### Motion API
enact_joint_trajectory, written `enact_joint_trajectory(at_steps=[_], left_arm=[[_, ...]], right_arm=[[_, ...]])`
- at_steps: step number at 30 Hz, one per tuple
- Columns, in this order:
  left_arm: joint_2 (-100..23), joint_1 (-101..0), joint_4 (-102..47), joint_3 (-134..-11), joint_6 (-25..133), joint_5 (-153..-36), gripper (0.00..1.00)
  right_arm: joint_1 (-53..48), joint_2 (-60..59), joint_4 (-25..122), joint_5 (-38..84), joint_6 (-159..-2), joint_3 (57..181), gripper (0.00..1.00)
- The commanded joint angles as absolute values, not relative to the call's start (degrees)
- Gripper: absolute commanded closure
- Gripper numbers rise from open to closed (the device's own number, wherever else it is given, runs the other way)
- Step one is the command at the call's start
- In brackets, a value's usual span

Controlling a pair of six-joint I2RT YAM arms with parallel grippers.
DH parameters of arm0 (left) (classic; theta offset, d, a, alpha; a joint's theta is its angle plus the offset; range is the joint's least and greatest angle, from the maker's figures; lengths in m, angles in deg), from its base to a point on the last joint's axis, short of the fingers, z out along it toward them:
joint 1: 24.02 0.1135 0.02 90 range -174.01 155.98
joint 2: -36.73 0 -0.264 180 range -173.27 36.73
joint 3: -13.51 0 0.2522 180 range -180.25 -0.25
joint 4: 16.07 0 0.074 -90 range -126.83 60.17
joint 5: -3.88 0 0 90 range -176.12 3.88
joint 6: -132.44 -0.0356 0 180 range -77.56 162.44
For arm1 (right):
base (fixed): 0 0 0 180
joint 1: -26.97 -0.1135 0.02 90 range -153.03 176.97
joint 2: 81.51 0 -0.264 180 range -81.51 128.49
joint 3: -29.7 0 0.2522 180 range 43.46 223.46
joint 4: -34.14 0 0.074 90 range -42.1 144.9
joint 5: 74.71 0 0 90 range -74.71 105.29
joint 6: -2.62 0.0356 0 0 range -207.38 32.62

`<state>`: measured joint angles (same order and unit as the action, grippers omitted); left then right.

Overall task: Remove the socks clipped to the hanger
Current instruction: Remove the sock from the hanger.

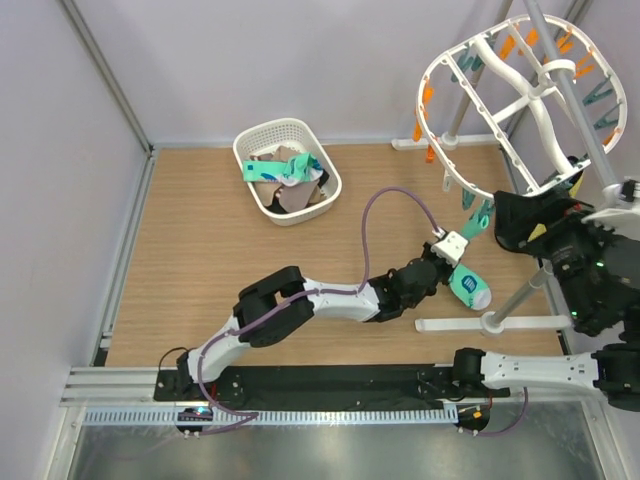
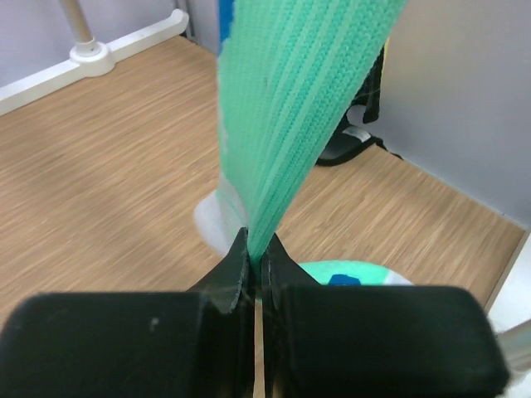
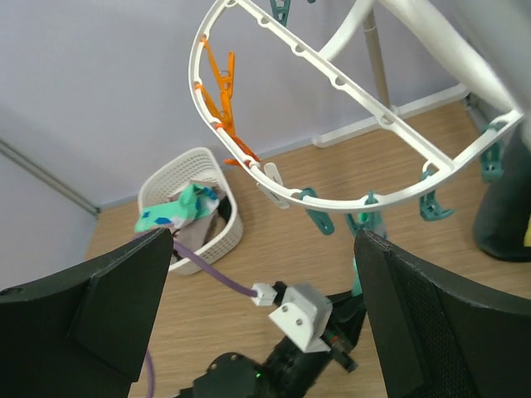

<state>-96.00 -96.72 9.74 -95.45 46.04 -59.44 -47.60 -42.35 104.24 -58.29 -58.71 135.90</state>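
The white oval hanger with orange and teal pegs hangs at the back right, and also shows in the right wrist view. A teal sock with a white and blue toe dangles from one of its lower pegs. My left gripper is shut on that sock. In the left wrist view the stretched fabric runs up from the pinched jaws. A black sock hangs beside it. My right gripper stands wide open under the hanger's rim with nothing between its fingers.
A white perforated basket at the back centre holds several socks. The hanger's white stand has a foot bar on the wooden table just right of my left gripper. My right arm is at the right edge.
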Motion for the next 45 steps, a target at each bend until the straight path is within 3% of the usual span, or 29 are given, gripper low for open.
enact_joint_trajectory(at_steps=[1, 6, 8, 11, 15, 17, 21, 25, 38, 45], left_arm=[[-87.0, -96.3, 16.5, -91.1, 45.5, -57.5, 1.0], [-82.6, -96.3, 20.7, -82.5, 44.8, -56.8, 1.0], [-81.4, -96.3, 22.2, -81.2, 44.8, -56.5, 1.0], [-80.2, -96.3, 22.8, -79.3, 45.3, -56.9, 1.0], [-78.9, -96.3, 23.7, -78.1, 45.6, -57.3, 1.0], [-78.7, -96.3, 23.8, -77.8, 45.8, -57.8, 1.0], [-78.2, -96.3, 24.0, -77.2, 45.9, -57.8, 1.0], [-77.9, -96.3, 24.7, -77.1, 46.2, -57.6, 1.0], [-77.1, -96.3, 25.4, -75.8, 45.8, -58.0, 1.0], [-76.4, -96.3, 26.9, -74.4, 46.4, -58.7, 1.0]], right_arm=[[-47.7, -33.4, 114.0, -63.7, -57.2, 140.8, 0.02], [-47.7, -29.3, 123.6, -63.6, -43.2, 139.7, 0.16], [-47.6, -28.4, 125.7, -61.5, -38.7, 138.1, 0.17], [-46.3, -24.1, 140.4, -60.7, -23.2, 139.4, 0.19], [-41.9, -24.6, 139.3, -58.7, -23.0, 137.9, 0.19], [-40.6, -25.8, 136.5, -58.5, -28.8, 136.9, 0.2], [-30.7, -22.3, 121.2, -46.1, -47.4, 137.0, 0.19], [-21.0, -13.5, 124.7, -39.2, -48.6, 140.8, 0.14], [-16.9, -20.3, 104.3, -35.6, -60.9, 132.1, 0.29], [-15.0, -22.4, 99.6, -34.5, -66.3, 129.1, 0.3]])
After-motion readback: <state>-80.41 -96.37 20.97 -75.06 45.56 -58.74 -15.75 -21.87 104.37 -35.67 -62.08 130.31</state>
